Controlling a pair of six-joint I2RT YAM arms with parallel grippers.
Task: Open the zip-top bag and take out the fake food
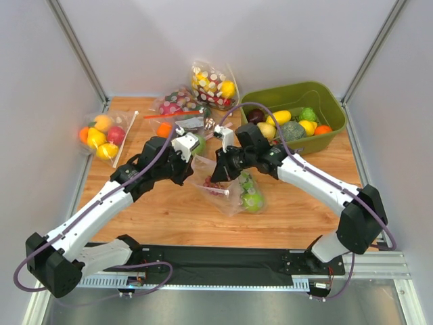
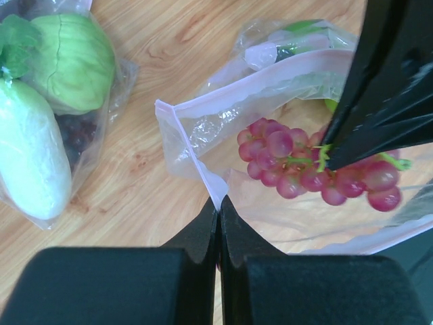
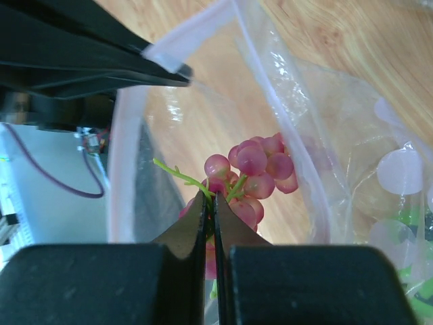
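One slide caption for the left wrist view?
Left gripper holds the clear plastic bag open; right gripper pinches the pink grape bunch inside.

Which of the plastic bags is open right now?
The clear bag between the two arms: left gripper pinches its rim, right gripper grips grapes inside it.

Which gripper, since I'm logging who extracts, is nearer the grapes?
Right. The right gripper grips the grapes by their stem inside the bag; the left gripper pinches the bag rim, apart from them.
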